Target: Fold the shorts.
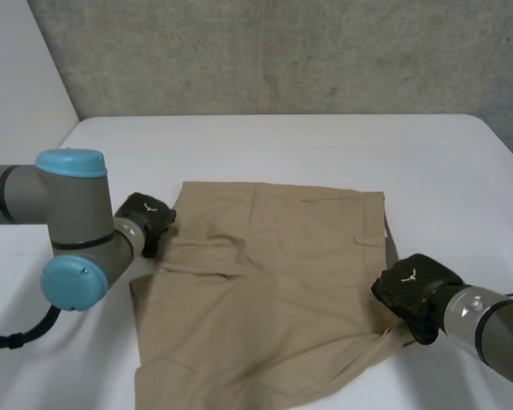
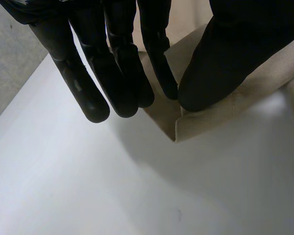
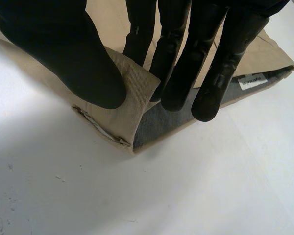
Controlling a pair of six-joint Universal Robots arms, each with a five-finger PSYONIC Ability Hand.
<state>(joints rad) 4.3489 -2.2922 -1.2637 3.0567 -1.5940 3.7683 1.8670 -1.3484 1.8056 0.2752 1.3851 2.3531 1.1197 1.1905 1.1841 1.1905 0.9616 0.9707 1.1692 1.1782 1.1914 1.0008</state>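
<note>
Tan shorts (image 1: 274, 282) lie spread on the white table (image 1: 282, 145), with some wrinkles on their left half. My left hand (image 1: 145, 218) is at their left edge near the far corner. In the left wrist view its thumb (image 2: 225, 63) presses a corner of the tan cloth (image 2: 264, 83) against the straight fingers (image 2: 117, 73). My right hand (image 1: 415, 290) is at the shorts' right edge. Its thumb (image 3: 63, 54) and fingers (image 3: 186, 49) pinch a raised fold of the cloth (image 3: 132, 93), and the grey inner lining (image 3: 161, 122) shows beneath.
A grey concrete wall (image 1: 282, 51) stands behind the table's far edge. My left arm's elbow (image 1: 73, 231) hangs over the table's left side, and the right forearm (image 1: 487, 329) comes in at the near right. Bare white table (image 2: 88, 186) lies beyond both hands.
</note>
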